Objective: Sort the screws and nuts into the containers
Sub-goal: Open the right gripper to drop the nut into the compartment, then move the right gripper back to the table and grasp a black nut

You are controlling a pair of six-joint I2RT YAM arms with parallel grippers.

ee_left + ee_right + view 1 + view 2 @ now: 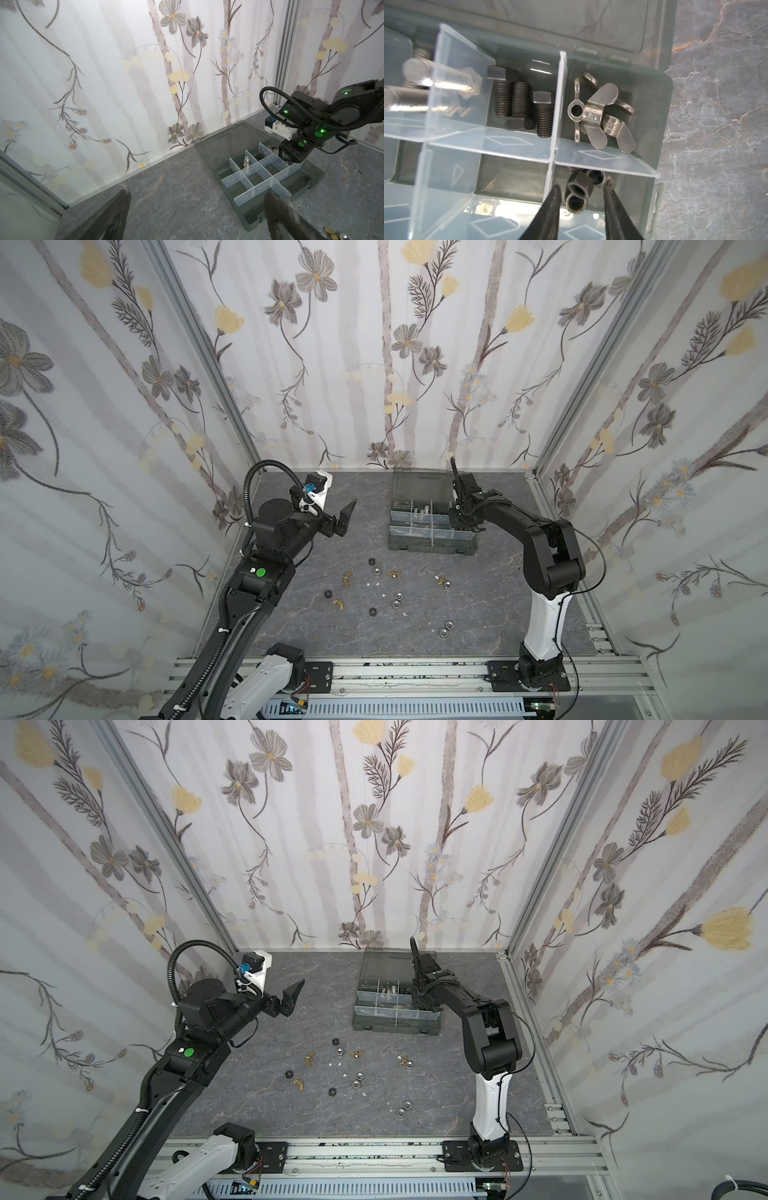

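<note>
Left gripper (347, 517) hangs wide open and empty above the surface (307, 630), well apart from the loose brass wing nuts (346, 578) and silver hex nuts (396, 604) scattered in front of the organiser case (432, 549). Right gripper (582, 184) is above a compartment (631, 187) at the case's right end, jaws parted a little over black hex nuts (576, 202), gripping none that I can see. Going in and out, I could snag the clear divider (549, 176) or drag a nut over it.
</note>
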